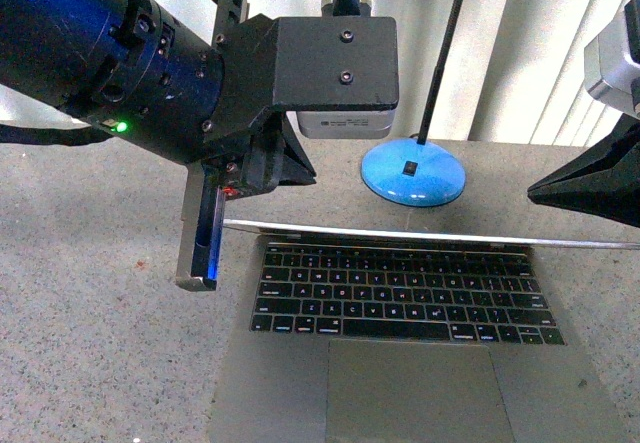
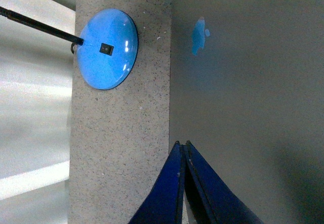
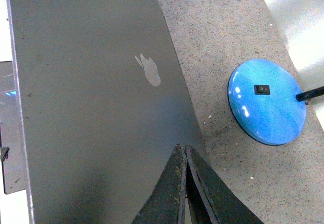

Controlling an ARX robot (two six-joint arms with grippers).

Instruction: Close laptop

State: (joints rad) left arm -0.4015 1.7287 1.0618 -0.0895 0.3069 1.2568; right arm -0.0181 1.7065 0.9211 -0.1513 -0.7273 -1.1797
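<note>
Left claw (image 2: 181,147) and right claw (image 3: 182,148) are pressed together behind the laptop (image 1: 270,383); lid (image 3: 91,113) seemingly partway down, keys (image 1: 400,293) exposed, closing unfinished.

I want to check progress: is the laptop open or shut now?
Open: the laptop shows its keys and trackpad in the front view; its lid appears edge-on above them.

1. The left blue pincer (image 2: 181,144) has its two pointed fingers pressed together.
2. Its tips are over the edge of the smooth grey metal laptop lid (image 2: 253,113); the lid's logo (image 2: 199,36) is ahead.
3. Further ahead, off the lid, a round glossy blue lamp base (image 2: 106,49) stands on the speckled grey stone table (image 2: 121,148).
</note>
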